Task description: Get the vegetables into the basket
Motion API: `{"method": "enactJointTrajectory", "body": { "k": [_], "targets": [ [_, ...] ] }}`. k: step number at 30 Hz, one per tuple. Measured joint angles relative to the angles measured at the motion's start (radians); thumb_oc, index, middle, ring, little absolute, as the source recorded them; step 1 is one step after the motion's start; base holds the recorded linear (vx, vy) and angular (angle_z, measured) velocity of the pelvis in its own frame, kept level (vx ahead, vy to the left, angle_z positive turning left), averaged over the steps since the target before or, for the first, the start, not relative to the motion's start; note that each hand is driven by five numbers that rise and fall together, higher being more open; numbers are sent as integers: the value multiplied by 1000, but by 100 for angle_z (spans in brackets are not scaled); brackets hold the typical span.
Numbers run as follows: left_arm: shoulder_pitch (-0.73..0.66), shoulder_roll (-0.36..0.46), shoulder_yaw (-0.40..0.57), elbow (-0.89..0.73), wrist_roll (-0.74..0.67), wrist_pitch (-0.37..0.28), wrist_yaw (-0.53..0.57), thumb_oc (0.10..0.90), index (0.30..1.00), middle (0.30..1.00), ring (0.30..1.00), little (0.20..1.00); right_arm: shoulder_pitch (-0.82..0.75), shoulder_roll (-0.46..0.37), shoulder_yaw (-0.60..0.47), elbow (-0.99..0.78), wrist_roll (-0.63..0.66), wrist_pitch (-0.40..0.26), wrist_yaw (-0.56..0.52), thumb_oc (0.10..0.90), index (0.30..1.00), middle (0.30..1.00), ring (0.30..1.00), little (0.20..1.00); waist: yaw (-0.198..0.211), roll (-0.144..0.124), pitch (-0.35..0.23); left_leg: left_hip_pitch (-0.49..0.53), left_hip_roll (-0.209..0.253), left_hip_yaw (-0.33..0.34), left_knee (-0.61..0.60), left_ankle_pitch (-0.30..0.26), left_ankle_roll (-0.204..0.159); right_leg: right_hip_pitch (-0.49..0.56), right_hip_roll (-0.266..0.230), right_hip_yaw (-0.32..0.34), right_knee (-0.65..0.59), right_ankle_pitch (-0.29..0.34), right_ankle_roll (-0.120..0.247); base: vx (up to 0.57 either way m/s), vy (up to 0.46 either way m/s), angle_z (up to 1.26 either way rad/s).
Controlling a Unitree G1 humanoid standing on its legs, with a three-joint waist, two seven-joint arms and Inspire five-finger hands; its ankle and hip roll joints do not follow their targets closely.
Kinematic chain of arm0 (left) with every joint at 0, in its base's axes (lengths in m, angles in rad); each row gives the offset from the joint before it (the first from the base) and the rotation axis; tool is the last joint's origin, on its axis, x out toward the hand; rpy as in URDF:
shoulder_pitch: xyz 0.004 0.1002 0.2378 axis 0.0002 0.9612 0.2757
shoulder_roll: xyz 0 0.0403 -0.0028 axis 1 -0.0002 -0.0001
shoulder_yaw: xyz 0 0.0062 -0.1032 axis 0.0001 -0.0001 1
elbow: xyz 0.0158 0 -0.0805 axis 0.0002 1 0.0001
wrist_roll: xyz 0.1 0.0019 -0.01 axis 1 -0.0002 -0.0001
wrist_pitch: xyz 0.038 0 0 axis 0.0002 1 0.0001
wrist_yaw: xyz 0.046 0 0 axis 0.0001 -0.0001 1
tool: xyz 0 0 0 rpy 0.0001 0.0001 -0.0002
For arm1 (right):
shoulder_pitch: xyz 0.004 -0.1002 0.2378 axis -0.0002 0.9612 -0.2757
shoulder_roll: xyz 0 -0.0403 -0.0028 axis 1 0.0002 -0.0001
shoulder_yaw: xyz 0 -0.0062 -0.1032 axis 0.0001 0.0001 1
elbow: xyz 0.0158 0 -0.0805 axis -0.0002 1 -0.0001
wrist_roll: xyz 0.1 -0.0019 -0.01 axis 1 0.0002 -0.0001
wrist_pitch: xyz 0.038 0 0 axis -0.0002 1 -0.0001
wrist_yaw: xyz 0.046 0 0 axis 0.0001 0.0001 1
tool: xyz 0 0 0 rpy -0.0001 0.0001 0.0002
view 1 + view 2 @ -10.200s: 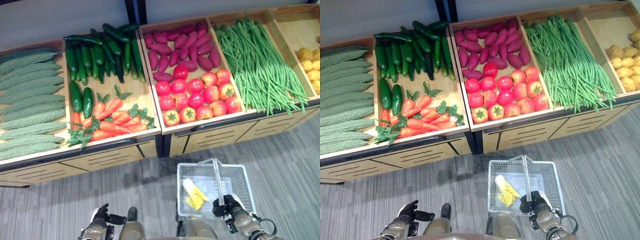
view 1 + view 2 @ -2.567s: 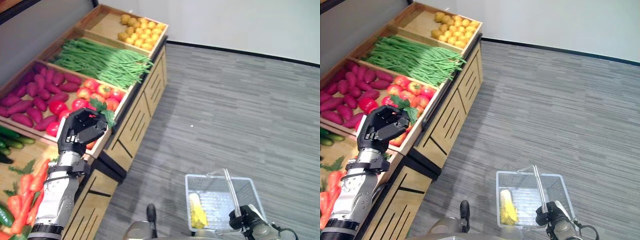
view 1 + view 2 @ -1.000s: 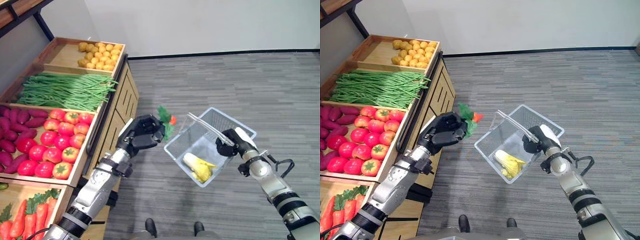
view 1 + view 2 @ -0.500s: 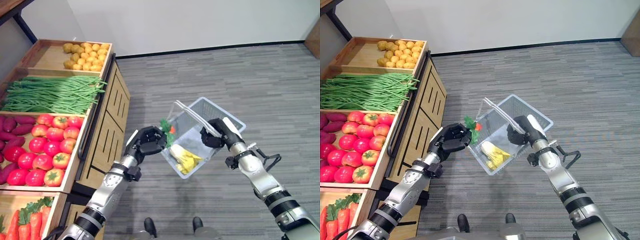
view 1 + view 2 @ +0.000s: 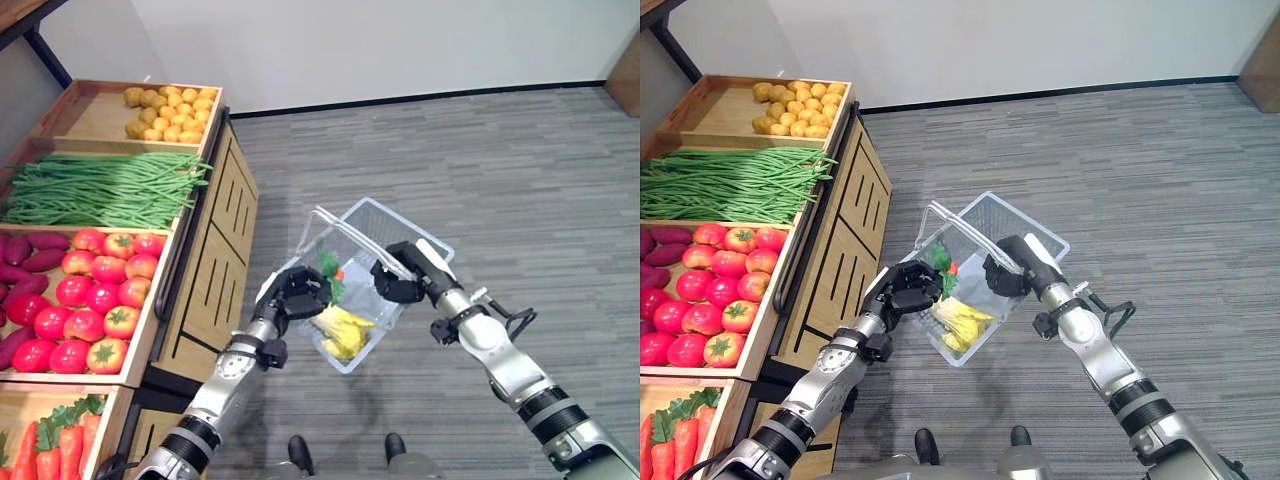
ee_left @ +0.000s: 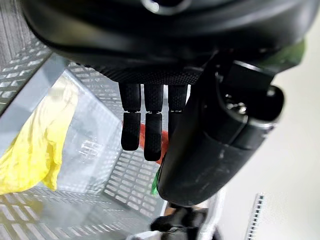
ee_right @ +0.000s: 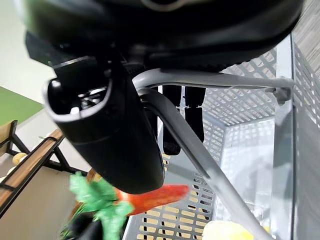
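Observation:
My left hand is shut on a carrot with green leaves, and holds it over the open top of the wire basket. The basket hangs tilted in the air. My right hand is shut on its metal handle. A yellow vegetable lies in the basket's low corner. In the right wrist view the carrot shows just inside the mesh wall. In the left wrist view, orange shows between my curled fingers.
A wooden produce stand runs along the left, close to my left arm. Its bins hold potatoes, green beans, tomatoes and carrots. Grey carpet stretches to the right and behind the basket.
The basket and my right hand have swung left, towards my left hand. The carrot now sits over the basket's opening instead of at its edge.

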State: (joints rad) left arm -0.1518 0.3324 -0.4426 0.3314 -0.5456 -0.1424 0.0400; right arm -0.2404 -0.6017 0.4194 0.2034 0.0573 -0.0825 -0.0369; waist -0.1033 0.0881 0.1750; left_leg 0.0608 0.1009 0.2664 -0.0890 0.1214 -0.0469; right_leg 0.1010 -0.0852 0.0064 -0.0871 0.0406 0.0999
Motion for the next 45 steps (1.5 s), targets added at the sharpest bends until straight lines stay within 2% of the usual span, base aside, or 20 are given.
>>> {"method": "enactJointTrajectory", "body": {
  "k": [3, 4, 5, 6, 11, 24, 27, 30, 33, 40, 45],
  "targets": [
    [-2, -2, 0, 14, 20, 2, 8, 400, 300, 300, 300, 300, 0, 1, 20, -8, 11, 0, 3, 400, 300, 300, 300, 300, -5, -1, 1, 0, 0, 2, 0, 0, 0, -1, 0, 2, 0, 1, 1, -4, -1, -1],
    [-7, -4, 0, 26, 31, 2, 11, 557, 520, 520, 520, 520, 0, 2, 25, -11, 18, 0, 8, 400, 300, 300, 300, 300, -6, -1, 1, 0, 0, 3, 0, 0, 0, -1, 0, 3, 0, 1, 1, 0, 0, 0],
    [-9, -6, 0, 35, 37, 2, 20, 825, 896, 896, 896, 896, 0, 2, 30, -12, 18, 0, 10, 400, 300, 300, 300, 300, -7, -2, 1, 0, 0, 3, 0, 0, 0, -1, 0, 4, 0, 2, 1, 0, 0, 0],
    [-9, -9, 0, 44, 39, 2, 30, 900, 1000, 1000, 1000, 1000, 0, 2, 31, -15, 18, 0, 13, 400, 300, 300, 300, 300, -7, -2, 1, 0, 0, 5, 0, 0, 0, -2, 0, 5, 0, 2, 1, -5, -5, -3],
    [-20, -27, -1, 112, 71, 7, 53, 900, 1000, 1000, 1000, 1000, 0, -2, 52, -37, 19, 0, 13, 400, 300, 300, 300, 300, -10, -2, 1, 0, 1, 12, 0, 0, 0, -6, 1, 12, 0, 5, 0, -7, -5, -4],
    [-21, -32, -1, 102, 77, 28, 87, 900, 1000, 1000, 1000, 1000, 1, -4, 63, -42, 19, 0, 13, 400, 300, 300, 300, 300, -9, -4, 2, 0, 2, 16, 0, 0, 0, -4, 1, 14, 0, 8, -1, -2, -1, -1],
    [-19, -11, -3, 50, 78, 36, 85, 900, 1000, 1000, 1000, 1000, 9, -6, 58, -42, 19, 0, 12, 400, 300, 300, 300, 300, -6, -5, 3, 0, 2, 14, 0, 0, 0, -2, 1, 11, 0, 8, -1, 1, 0, 3],
    [-16, 71, 1, -140, 78, 29, 59, 900, 1000, 1000, 1000, 1000, 56, -4, 15, -2, 14, 1, 2, 400, 300, 300, 300, 300, 9, -11, 7, 3, 0, -6, 0, 0, 0, 10, 0, -8, 0, 8, 0, 4, -1, 14],
    [100, 126, 43, -294, 44, 11, -19, 900, 1000, 1000, 1000, 1000, 146, 22, -95, 87, -12, 2, -12, 400, 300, 300, 300, 300, 41, -16, 10, 10, -2, -14, 0, 0, 1, 22, -1, -15, 0, 5, 1, -10, 0, 10],
    [258, 169, 66, -300, -57, 19, -106, 900, 1000, 1000, 1000, 1000, 205, 27, -165, 237, -58, 13, -31, 400, 300, 300, 300, 300, 62, -17, 10, 8, -5, -36, -1, 2, 3, 29, -3, -34, 0, 3, 1, -9, 0, 8],
    [381, 162, 135, -246, -101, 18, -163, 900, 1000, 1000, 1000, 1000, 256, 58, -238, 377, -83, 5, -41, 400, 300, 300, 300, 300, 62, -17, 9, 10, -9, -50, 0, 3, 4, 38, -6, -46, 0, -1, 3, -19, -4, 7]
  ]
}}
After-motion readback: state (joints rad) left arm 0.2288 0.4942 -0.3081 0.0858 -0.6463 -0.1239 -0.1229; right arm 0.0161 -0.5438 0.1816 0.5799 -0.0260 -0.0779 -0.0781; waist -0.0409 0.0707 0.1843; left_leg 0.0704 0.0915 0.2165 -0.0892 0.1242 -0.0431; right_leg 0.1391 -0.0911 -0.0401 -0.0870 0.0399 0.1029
